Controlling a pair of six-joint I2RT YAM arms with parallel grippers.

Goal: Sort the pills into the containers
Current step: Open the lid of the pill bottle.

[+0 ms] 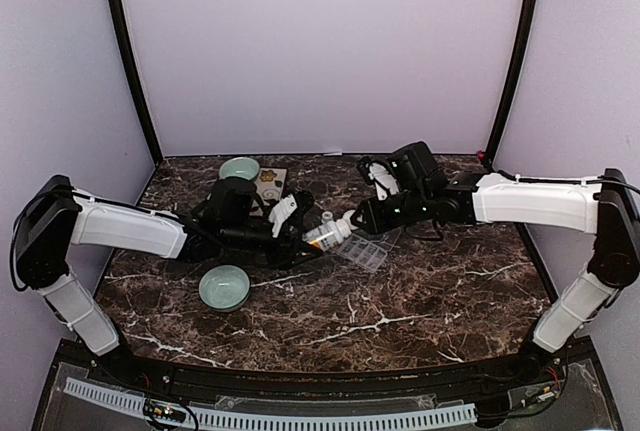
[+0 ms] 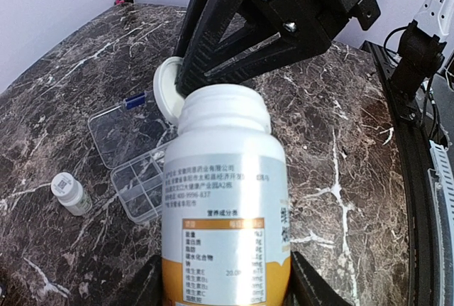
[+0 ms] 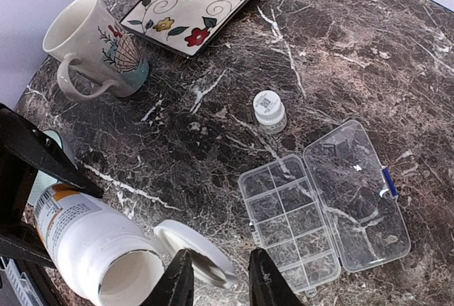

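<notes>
Looks like a robot lab, a small test booth. Has plain pale walls (image 1: 320,51) on three sides, black poles (image 1: 130,61) in the corners, and a dark marble table (image 1: 420,311) with a left arm (image 1: 120,226) and a right arm (image 1: 530,201) of a robot bolted at its near edge. Also has wires (image 1: 170,413) and a white slotted strip (image 1: 300,417) along the front.

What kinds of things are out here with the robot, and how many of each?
Pale green bowls: 2
Bottles: 2, large bottle and small bottle
Mug: 1
Floral plate: 1
Clear organiser box: 1
White cap: 1
Total: 8
</notes>
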